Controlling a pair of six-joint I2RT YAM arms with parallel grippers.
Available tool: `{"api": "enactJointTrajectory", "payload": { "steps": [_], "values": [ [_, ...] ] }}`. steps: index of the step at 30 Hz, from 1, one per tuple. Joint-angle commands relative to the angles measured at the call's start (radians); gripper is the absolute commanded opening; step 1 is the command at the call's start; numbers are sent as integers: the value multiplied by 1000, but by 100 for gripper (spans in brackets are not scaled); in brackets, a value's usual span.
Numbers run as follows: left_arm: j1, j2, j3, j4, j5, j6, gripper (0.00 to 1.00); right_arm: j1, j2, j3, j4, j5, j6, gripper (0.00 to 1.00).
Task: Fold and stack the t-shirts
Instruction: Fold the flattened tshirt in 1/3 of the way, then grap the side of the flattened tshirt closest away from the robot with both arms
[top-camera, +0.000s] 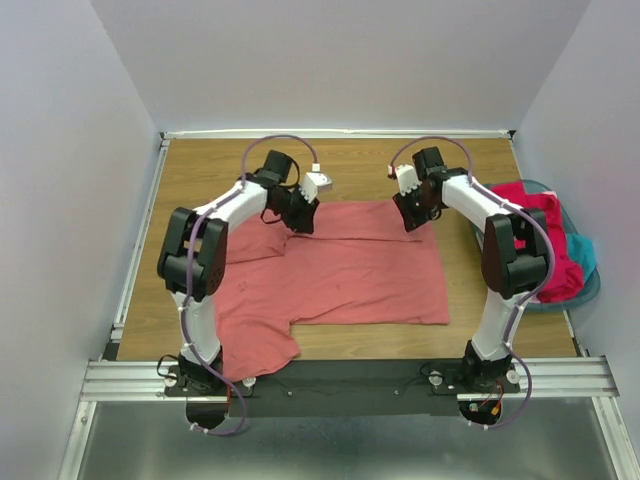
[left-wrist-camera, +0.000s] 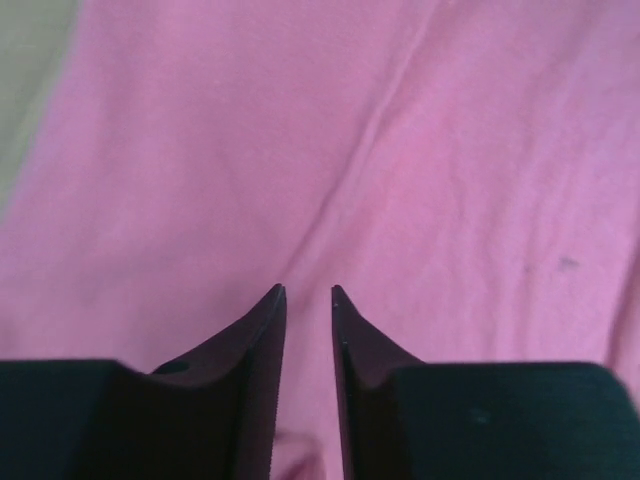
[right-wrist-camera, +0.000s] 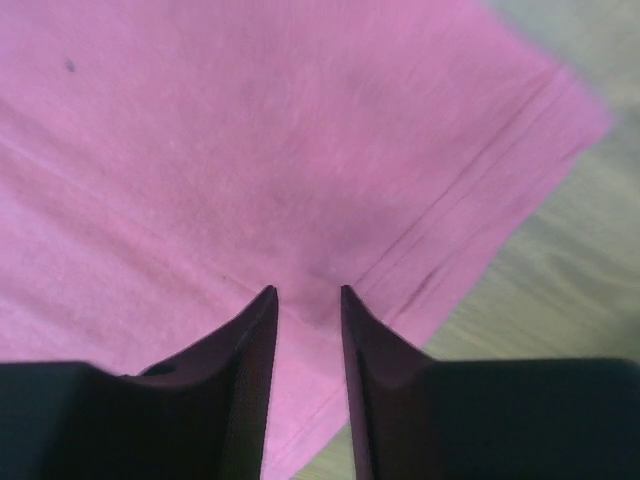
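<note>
Two arms are reaching out over one big salmon-pink shirt (top-camera: 350, 275) that's spread mostly flat on the wooden tabletop (top-camera: 350, 165), with a sleeve bunched up near the left arm's base. The left hand (top-camera: 300, 218) is down low at the far edge of the shirt, towards its left side. From its wrist camera the fingers (left-wrist-camera: 260, 340) are almost together, with just a thin gap and pink cloth showing through it. It's not pinching fabric, but honestly can't tell if it's hovering above it or just sitting on top. Same story for the right hand (top-camera: 412, 215) at the far right corner. There's a narrow gap, the hemmed corner of the shirt lies just ahead of the tips, and nothing's grabbed. Off to the right there's a round teal basket (top-camera: 590, 290) with a magenta-red shirt (top-camera: 530, 205) piled in it and a teal shirt (top-camera: 583, 250) poking out beside that
</note>
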Motion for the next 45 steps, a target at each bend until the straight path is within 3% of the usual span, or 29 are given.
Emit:
{"api": "enactJointTrajectory", "payload": {
  "steps": [1, 9, 13, 23, 34, 39, 45],
  "values": [
    [93, -165, 19, -111, 45, 39, 35, 0, -46, 78, -30, -37, 34, 48],
    [409, -216, -69, -179, -47, 157, 40, -1, 64, 159, -31, -20, 62, 52],
    [488, -206, -105, -151, -102, 168, 40, -1, 132, 198, -30, -3, 68, 51],
    [506, -78, -121, -56, -181, 131, 36, -1, 305, 330, -30, 55, 52, 48],
    [526, 141, 170, -45, -178, 56, 33, -17, 508, 619, -27, 126, 97, 46],
    [526, 97, 224, -114, -109, 96, 36, -17, 453, 660, -34, 42, 118, 52],
    [528, -90, 130, -214, -53, 228, 43, -18, 223, 503, -60, -75, 57, 65]
  ]
}}
